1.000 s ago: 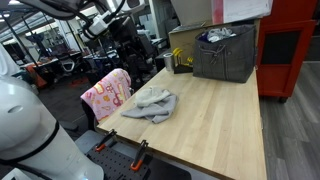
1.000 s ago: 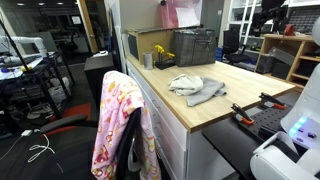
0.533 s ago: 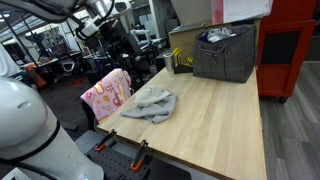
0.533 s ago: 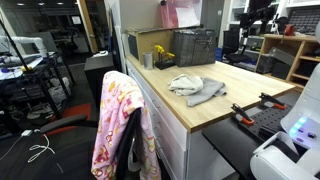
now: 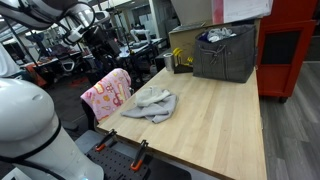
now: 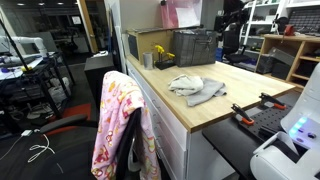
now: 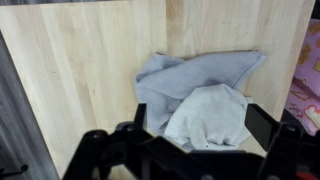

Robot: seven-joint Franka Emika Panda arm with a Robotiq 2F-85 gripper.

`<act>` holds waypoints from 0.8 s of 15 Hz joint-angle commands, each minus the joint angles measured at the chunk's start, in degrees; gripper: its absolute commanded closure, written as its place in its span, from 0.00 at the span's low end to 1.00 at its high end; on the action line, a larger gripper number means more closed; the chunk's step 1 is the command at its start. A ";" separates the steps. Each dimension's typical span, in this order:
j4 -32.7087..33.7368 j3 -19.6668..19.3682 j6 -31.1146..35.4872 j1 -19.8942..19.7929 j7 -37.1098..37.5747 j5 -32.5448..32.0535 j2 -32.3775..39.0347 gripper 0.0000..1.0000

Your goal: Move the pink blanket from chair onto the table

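The pink blanket (image 5: 107,93) (image 6: 117,120), printed with small figures, hangs over the backrest of the dark chair (image 6: 134,140) beside the wooden table (image 5: 220,130) (image 6: 215,95). A strip of it shows at the right edge of the wrist view (image 7: 311,70). My gripper (image 7: 199,112) is open and empty. It is high above the table (image 7: 80,70), looking down on a plain grey cloth (image 7: 200,90). In an exterior view the gripper (image 6: 232,14) is near the top, above the table's far end.
The grey cloth (image 5: 152,103) (image 6: 196,87) lies crumpled on the table near the chair-side edge. A grey fabric bin (image 5: 225,52) (image 6: 195,45) stands at the table's far end. Orange-handled clamps (image 5: 140,155) (image 6: 250,110) grip the table's near edge. A red cabinet (image 5: 290,45) stands beside the table.
The arm has swung across the top of both exterior views, leftward in each. The blanket, the grey cloth and the chair have not moved.
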 commanded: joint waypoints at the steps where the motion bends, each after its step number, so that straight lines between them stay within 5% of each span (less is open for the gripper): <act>1: 6.67 3.49 2.18 2.15 4.29 2.31 9.61 0.00; 12: 28.07 7.45 2.25 7.38 6.92 1.71 33.52 0.00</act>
